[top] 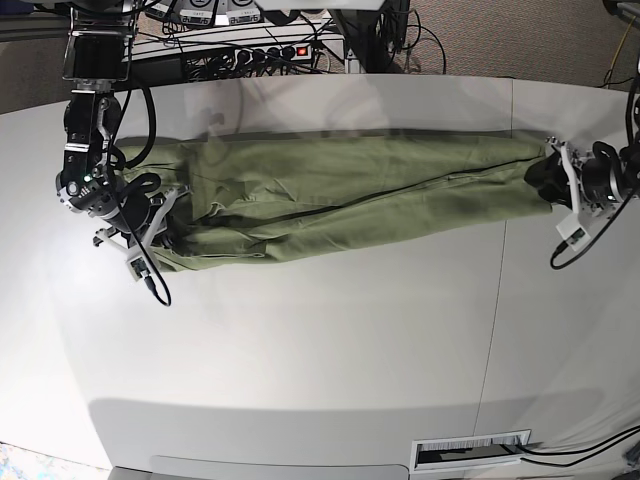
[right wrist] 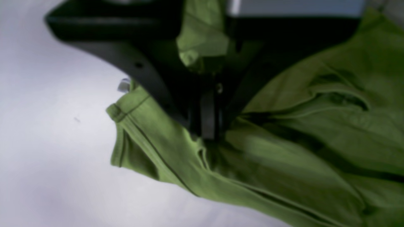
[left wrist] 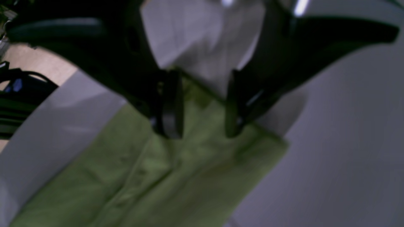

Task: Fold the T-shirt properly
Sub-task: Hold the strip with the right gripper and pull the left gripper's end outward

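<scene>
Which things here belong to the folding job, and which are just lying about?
Part of the job:
- T-shirt, stretched across the white table
- right end effector, shut on the T-shirt
- left end effector, jaws apart over the other end

Lying about:
- power strip and cables behind the table
- white label strip at the near edge

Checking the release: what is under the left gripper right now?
Under the open left gripper lies one end of the olive T-shirt, flat on the white table. Nothing sits between its fingers. The table beneath the fabric is covered.
</scene>
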`<state>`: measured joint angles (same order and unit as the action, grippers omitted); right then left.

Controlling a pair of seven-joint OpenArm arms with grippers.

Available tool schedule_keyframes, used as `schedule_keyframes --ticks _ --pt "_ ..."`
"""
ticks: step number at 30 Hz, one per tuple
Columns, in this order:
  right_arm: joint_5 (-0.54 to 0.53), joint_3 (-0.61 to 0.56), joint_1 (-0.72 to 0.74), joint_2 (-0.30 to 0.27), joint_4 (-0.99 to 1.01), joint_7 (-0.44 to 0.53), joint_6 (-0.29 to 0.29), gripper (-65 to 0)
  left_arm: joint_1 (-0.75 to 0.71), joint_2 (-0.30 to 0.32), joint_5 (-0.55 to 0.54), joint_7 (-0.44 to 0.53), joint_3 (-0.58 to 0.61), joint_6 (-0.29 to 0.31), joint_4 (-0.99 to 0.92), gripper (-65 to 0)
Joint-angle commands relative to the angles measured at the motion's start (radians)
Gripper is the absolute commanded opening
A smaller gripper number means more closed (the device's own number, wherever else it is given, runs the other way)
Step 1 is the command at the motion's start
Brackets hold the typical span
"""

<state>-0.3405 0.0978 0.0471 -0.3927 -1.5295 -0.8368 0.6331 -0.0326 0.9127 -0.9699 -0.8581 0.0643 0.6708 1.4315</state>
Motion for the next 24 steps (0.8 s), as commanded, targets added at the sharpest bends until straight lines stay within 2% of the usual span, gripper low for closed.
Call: schedule_keyframes --ticks 1,5,8,17,20,24 --pt "-0.01 0.006 0.019 -0.014 -0.013 0.018 0.002 -65.0 0.016 0.04 -0.018 0.011 -0.01 -0.001 0.011 -40.8" --pt "-0.01 0.006 0.019 -0.014 -0.013 0.018 0.002 -65.0 0.016 0.074 -0.019 -0.003 -0.01 -0.002 0.006 -40.8" --pt "-0.01 0.006 0.019 -0.014 -0.013 0.016 0.001 -65.0 0.016 0.07 -0.032 -0.008 -0.01 -0.035 -0.015 -40.8" --pt "-0.011 0.006 0.019 -0.014 -0.013 0.014 0.002 -65.0 0.016 0.068 -0.282 -0.136 -0.01 -0.018 -0.117 -40.9" --pt "-0.011 0.006 0.019 -0.014 -0.013 0.01 0.001 -65.0 0.022 0.066 -0.357 -0.168 -0.01 0.011 -0.143 -40.9" --pt "-0.013 0.006 0.019 -0.014 -0.013 0.006 0.002 -65.0 0.044 0.048 -0.389 -0.175 -0.01 0.011 -0.172 -40.9"
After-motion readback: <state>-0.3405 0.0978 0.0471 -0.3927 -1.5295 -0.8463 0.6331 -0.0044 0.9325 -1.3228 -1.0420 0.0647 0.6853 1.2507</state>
